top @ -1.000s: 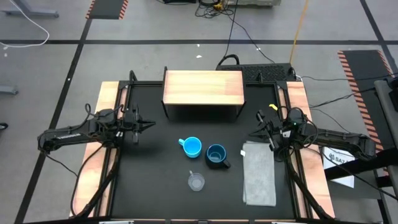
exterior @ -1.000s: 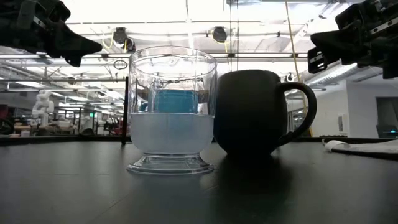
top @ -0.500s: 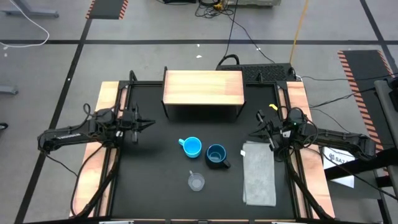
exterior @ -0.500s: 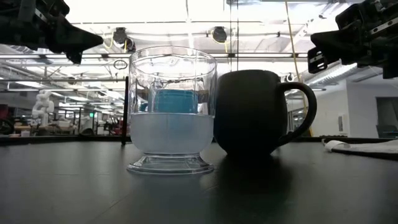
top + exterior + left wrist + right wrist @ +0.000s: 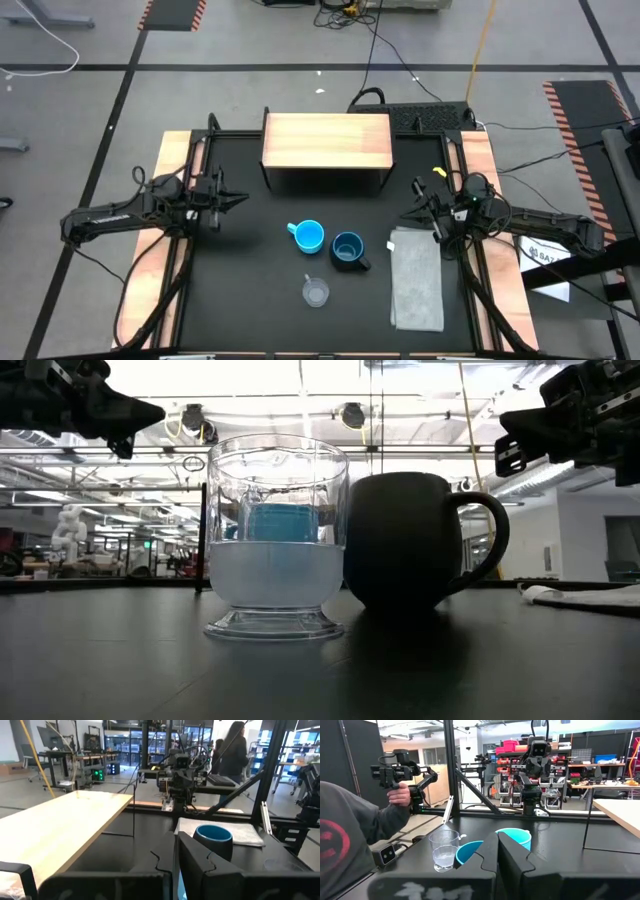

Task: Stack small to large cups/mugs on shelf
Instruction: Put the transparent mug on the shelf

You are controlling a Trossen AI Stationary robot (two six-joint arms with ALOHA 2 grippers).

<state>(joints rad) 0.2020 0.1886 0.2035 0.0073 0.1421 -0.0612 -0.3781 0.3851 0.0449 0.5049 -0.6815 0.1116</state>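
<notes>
Nothing on the table has shifted since the earlier frames; only the left gripper (image 5: 240, 199) shows a slight change in the low view, tip sitting a touch higher and further out.

Cups all on the black tabletop (image 5: 250, 290), none on the shelf yet:
- tiny clear plastic handled cup (image 5: 316, 291) nearest the front edge, upright
- medium light-blue mug (image 5: 308, 235) behind it, toward the shelf, handle pointing left
- dark navy mug (image 5: 348, 250) just beside the light-blue one on its right, handle toward the grey cloth; whether the two touch, can't tell

Low rectangular shelf with light wooden top on a black metal frame (image 5: 326, 142) sits at the back centre of the table, top bare.

Grey folded cloth (image 5: 416, 278) lies flat right of the navy mug.

Left gripper hovers over the left side of the table, fingers together, holding nothing. Right gripper (image 5: 412, 215) hovers at the far end of the cloth, fingers together, also gripping nothing.

Right wrist view: person in a grey top (image 5: 345, 840) beyond the table, a hand (image 5: 400, 795) holding a black handheld device (image 5: 395, 770).
</notes>
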